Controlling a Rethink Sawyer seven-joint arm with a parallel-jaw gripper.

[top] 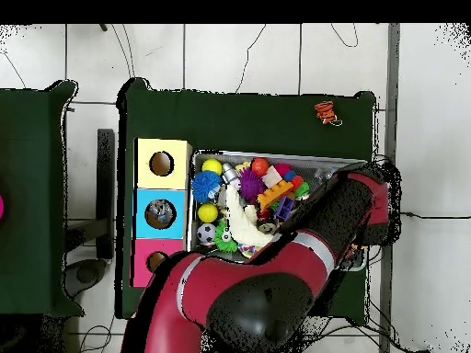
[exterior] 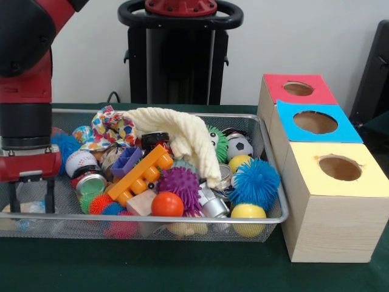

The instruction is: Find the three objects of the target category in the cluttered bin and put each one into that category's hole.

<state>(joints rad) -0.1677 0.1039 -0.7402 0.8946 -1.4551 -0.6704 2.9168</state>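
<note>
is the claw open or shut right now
Open. In the front view the claw hangs at the wire bin's end, its two black fingers apart with an empty gap between them.

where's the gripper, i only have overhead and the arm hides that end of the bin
Observer: The front view shows the gripper at the end of the bin farthest from the boxes. It is open and empty.
Operator: what's closest to it in the pile
Observer: A clear plastic packet with blue on it, right at its fingertips.
Operator: cloth hiding anything
Observer: The cream cloth drapes over the middle of the pile. A green spiky ball peeks out from behind it.
</note>
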